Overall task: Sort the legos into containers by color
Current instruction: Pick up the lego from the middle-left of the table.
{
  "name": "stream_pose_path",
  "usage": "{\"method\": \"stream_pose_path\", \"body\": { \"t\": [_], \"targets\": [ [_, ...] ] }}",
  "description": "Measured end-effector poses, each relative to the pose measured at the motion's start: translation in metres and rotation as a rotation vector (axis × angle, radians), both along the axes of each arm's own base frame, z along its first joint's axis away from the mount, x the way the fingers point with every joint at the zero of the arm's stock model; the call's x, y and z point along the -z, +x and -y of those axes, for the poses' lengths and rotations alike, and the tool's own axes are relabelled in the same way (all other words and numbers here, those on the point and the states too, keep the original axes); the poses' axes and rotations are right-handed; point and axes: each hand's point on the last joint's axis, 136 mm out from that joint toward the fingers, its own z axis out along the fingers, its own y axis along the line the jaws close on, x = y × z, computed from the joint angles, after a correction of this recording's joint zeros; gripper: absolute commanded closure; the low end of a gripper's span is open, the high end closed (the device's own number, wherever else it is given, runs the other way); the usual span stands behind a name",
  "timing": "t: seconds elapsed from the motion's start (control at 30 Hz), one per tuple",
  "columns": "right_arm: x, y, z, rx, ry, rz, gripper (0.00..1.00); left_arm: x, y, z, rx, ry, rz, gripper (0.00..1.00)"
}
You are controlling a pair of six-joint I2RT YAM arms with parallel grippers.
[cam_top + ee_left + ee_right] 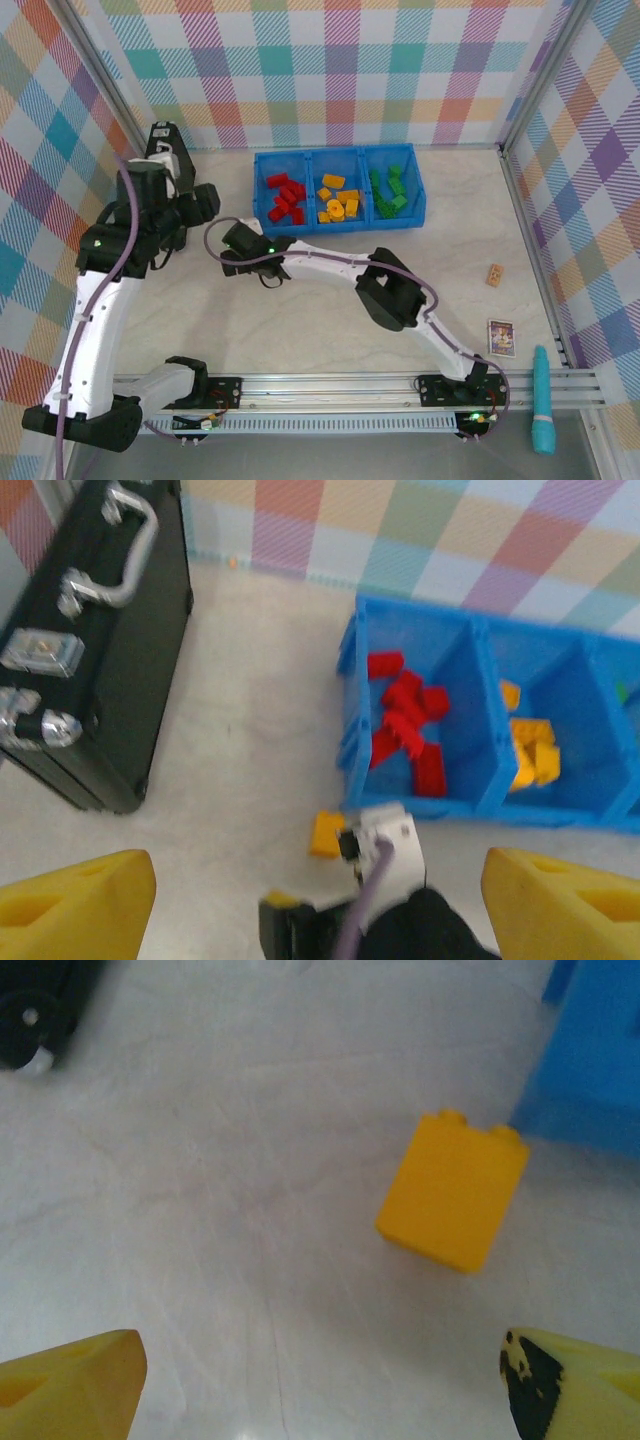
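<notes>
Jaws of the outstretched right arm (320,262) gape near a yellow lego (452,1192).

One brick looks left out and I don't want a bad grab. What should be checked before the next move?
1. Stray yellow brick found: ok, on the table beside the blue bin, at its near wall.
2. Right gripper open and empty: ok.
3. Right gripper centred on brick: not ok, brick sits right of centre in the wrist view.
4. Brick lying flat: cannot tell, looks tilted.
5. Left gripper open, holding nothing: ok.
6. Middle compartment holds yellow bricks only: ok.
</notes>
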Motion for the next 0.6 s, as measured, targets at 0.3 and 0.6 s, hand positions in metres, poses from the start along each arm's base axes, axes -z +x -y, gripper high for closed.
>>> {"method": "stream_pose_path", "body": {
  "t": [0.3,0.6],
  "targets": [
    [0.03,0.022,0.015,0.107,-0.171,0.02,0.11,-0.012,-0.022,-0.005,-0.001,0.037,0.046,0.15],
    [0.036,0.042,0.031,0.162,-0.199,0.022,0.26,-0.015,-0.029,-0.007,0.0,0.053,0.053,0.14]
  ]
}}
